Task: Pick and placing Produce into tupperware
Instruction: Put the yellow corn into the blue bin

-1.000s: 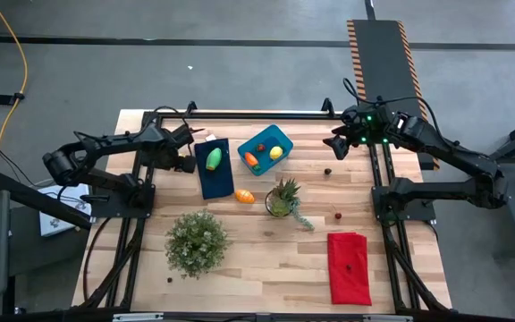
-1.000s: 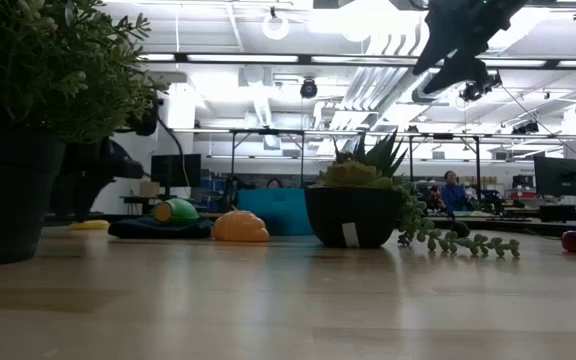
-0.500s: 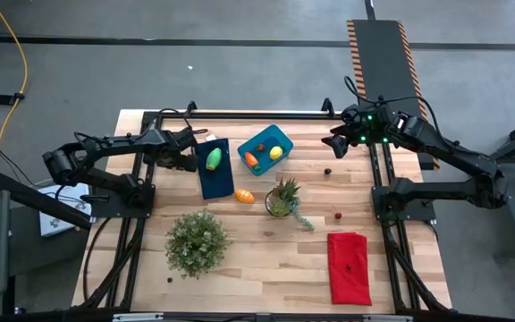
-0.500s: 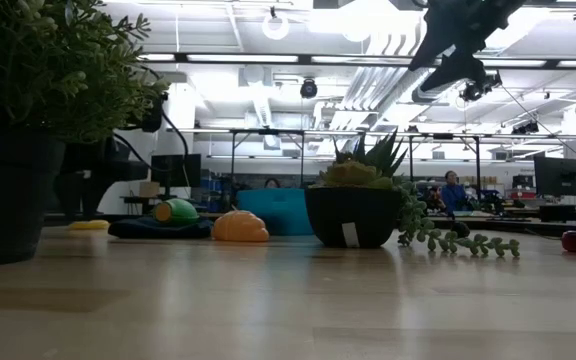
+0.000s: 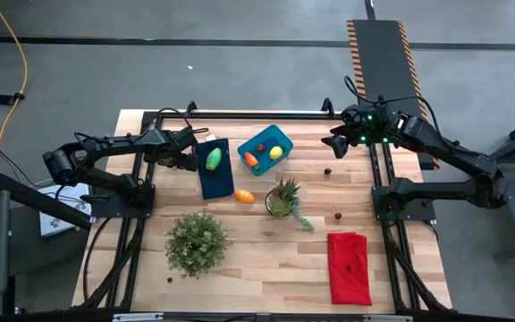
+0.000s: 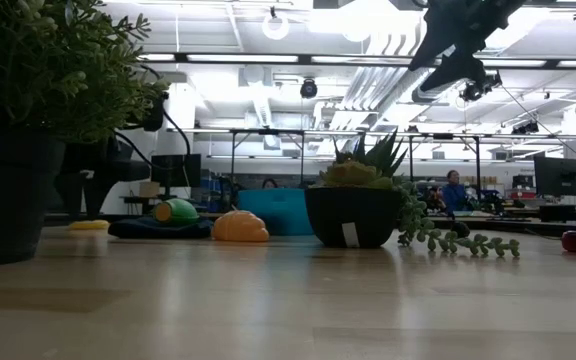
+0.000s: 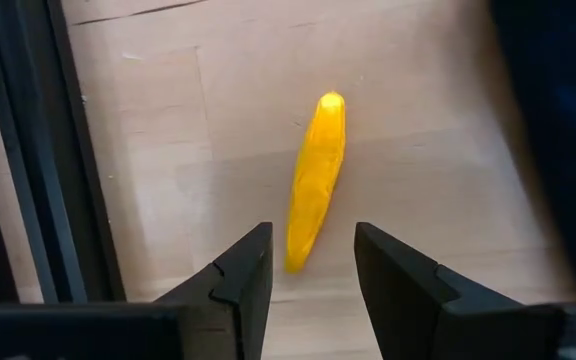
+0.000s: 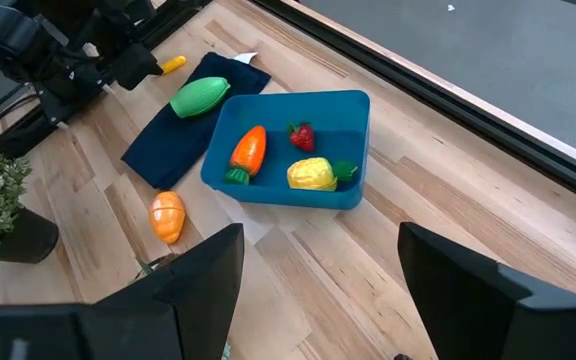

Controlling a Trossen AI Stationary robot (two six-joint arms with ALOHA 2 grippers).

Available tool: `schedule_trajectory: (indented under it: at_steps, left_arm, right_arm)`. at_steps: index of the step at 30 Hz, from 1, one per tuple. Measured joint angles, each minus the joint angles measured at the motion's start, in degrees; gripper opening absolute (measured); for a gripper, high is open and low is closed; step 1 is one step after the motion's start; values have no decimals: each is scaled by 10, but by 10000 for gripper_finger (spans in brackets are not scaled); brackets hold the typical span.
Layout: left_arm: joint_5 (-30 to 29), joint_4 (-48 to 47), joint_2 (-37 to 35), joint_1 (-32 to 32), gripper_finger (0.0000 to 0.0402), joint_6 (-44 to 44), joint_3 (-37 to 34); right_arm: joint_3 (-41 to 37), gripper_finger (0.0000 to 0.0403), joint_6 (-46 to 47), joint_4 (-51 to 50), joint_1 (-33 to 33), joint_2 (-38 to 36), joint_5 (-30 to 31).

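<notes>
The bright blue tub (image 5: 265, 149) (image 8: 293, 150) holds an orange carrot (image 8: 249, 150), a yellow pineapple (image 8: 312, 174) and a small red berry (image 8: 301, 135). A green oval (image 5: 214, 158) lies on the dark blue cloth (image 5: 213, 177). An orange oval (image 5: 245, 196) rests on the wood. A long yellow piece (image 7: 315, 180) lies flat on the table by the left frame rail. My left gripper (image 7: 313, 245) (image 5: 186, 157) is open just above it, fingers on either side of its near end, apart from it. My right gripper (image 8: 318, 285) (image 5: 336, 143) is open, raised at the far right.
A spiky plant in a small pot (image 5: 282, 199) stands near the orange oval, and a bushy potted plant (image 5: 197, 240) sits nearer the front. A red cloth (image 5: 349, 266) lies at the right front. Small dark bits (image 5: 328, 172) dot the wood. Black frame rails (image 7: 28, 150) edge the table.
My left gripper has turned about its wrist near the far left of the table, beside the dark blue cloth. The produce, tub and right arm have stayed where they were.
</notes>
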Motion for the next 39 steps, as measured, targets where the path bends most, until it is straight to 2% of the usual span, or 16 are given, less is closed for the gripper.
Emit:
schedule_trajectory:
  at_steps: [13,20,25,29,39]
  left_arm:
    - [16,14,0,0,131,3,0]
    - [7,-13,0,13,131,-22,-3]
    - [44,7,0,36,131,-28,-25]
    - [51,13,-1,37,131,-32,-35]
    - [46,21,-1,37,131,-1,-36]
  right_arm:
    - [0,256,-9,0,0,0,0]
    - [0,256,-11,0,0,0,0]
    - [0,256,-11,0,0,0,0]
    - [0,256,-11,0,0,0,0]
    - [0,256,-11,0,0,0,0]
